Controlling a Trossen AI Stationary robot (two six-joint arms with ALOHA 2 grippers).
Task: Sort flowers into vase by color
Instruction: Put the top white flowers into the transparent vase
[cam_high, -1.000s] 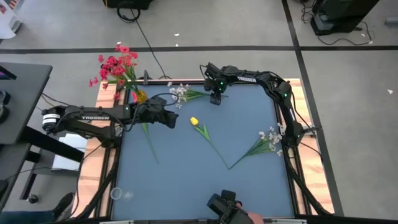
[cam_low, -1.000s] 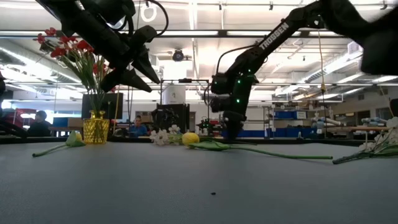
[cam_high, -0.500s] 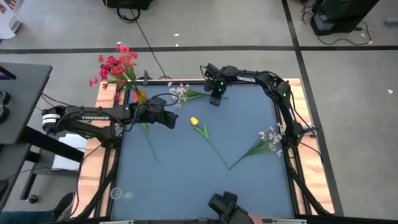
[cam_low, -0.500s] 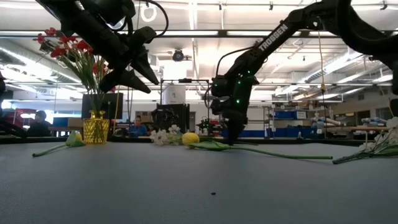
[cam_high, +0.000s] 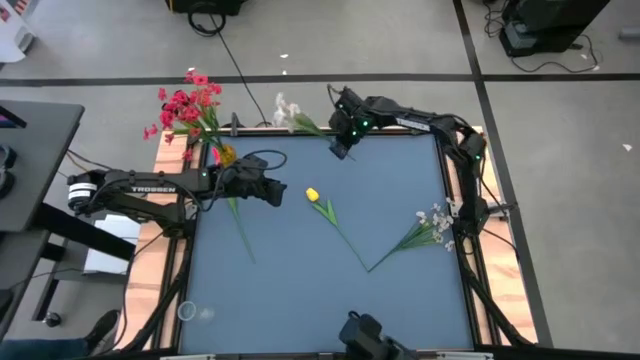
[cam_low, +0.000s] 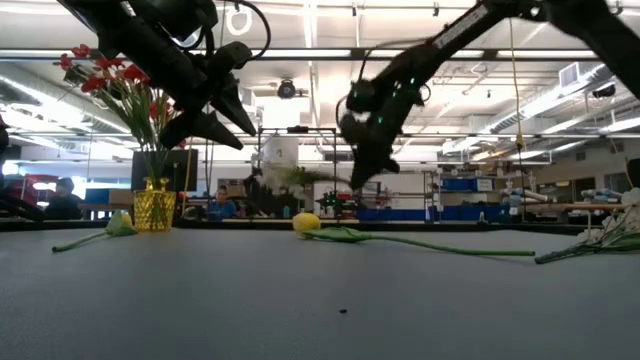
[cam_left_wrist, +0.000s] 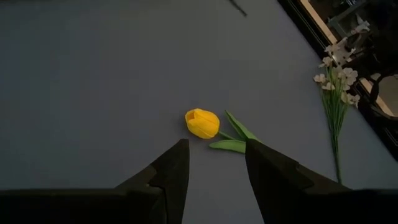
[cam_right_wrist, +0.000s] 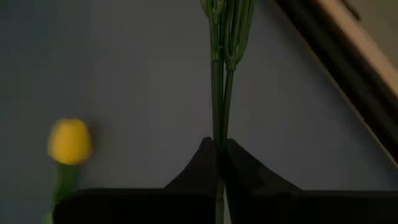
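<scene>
The blue table (cam_high: 300, 290) carries three loose flowers. A gold vase (cam_low: 153, 204) at the far left corner holds a bunch of red flowers (cam_high: 186, 105). One white spray (cam_high: 430, 226) lies near the right edge. One yellow tulip (cam_high: 313, 195) lies near the middle, its stem running toward the white spray. The green stem of another flower lies just beside the vase. The right gripper (cam_high: 340, 148) is clenched on the stems of a second white spray (cam_high: 288, 110), lifted over the far edge. The left gripper (cam_high: 276, 192) hovers just beside the middle tulip, fingers (cam_left_wrist: 171, 172) spread apart, nothing between them.
</scene>
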